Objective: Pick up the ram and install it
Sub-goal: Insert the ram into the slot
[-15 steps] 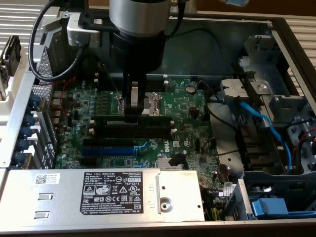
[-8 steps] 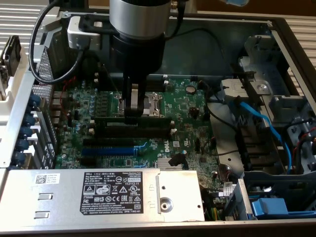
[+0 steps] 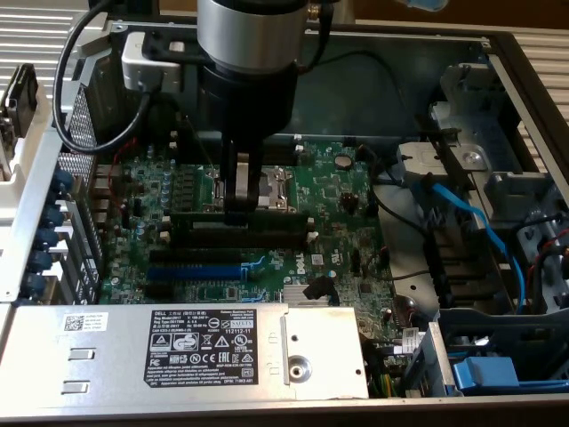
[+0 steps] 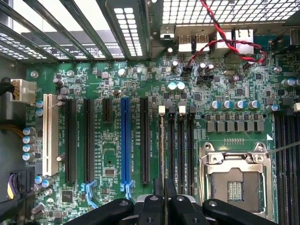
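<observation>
Nearest in the exterior view lies a silver metal power-supply box with a black label, then a long blue plastic expansion slot. Just past it, the black two-fingered gripper has its jaws nearly closed on the long, narrow dark green ram. The ram stands edge-up at the black memory slots, beside the silver processor socket.

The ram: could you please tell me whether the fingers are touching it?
Touching. In the wrist view the fingers pinch the ram by its thin edge, with no gap.
</observation>
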You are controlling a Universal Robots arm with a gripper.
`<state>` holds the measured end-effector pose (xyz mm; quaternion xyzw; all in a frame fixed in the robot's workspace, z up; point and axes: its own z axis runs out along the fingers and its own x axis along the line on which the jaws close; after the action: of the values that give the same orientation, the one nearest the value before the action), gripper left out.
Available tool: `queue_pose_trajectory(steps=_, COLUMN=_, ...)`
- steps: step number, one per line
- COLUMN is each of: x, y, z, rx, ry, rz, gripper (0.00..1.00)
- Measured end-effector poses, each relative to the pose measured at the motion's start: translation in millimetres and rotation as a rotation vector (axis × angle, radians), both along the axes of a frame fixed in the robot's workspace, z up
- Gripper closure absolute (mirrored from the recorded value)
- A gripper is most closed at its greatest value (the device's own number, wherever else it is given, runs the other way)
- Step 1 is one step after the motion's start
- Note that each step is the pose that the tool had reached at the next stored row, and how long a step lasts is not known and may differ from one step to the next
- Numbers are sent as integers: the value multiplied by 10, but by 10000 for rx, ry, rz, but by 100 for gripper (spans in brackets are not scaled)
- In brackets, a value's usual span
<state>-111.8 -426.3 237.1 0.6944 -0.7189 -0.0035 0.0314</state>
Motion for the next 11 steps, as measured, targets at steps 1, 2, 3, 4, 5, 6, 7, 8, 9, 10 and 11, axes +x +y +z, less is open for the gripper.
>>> queue_pose_trajectory(steps=1, x=0, y=0, z=-2, rx=0, ry=0, rz=0, gripper=87)
queue_pose_trajectory(steps=2, x=0, y=0, z=-5, rx=0, ry=0, rz=0, gripper=87)
queue_pose_trajectory(steps=3, x=0, y=0, z=-5, rx=-1, ry=1, rz=0, gripper=87)
queue_pose_trajectory(steps=4, x=0, y=0, z=-5, rx=-2, ry=2, rz=0, gripper=87)
queue_pose_trajectory(steps=5, x=0, y=0, z=-5, rx=-2, ry=1, rz=0, gripper=87)
queue_pose_trajectory(steps=6, x=0, y=0, z=-7, rx=0, ry=0, rz=0, gripper=87)
queue_pose_trajectory(steps=7, x=-1, y=0, z=-7, rx=0, ry=0, rz=1, gripper=87)
queue_pose_trajectory(steps=8, x=-1, y=0, z=-8, rx=1, ry=-1, rz=0, gripper=87)
queue_pose_trajectory(steps=9, x=-2, y=-1, z=-9, rx=0, ry=0, rz=0, gripper=87)
queue_pose_trajectory(steps=10, x=-2, y=-1, z=-11, rx=0, ry=0, rz=0, gripper=87)
queue_pose_trajectory(steps=11, x=-2, y=-1, z=-13, rx=0, ry=0, rz=-1, gripper=87)
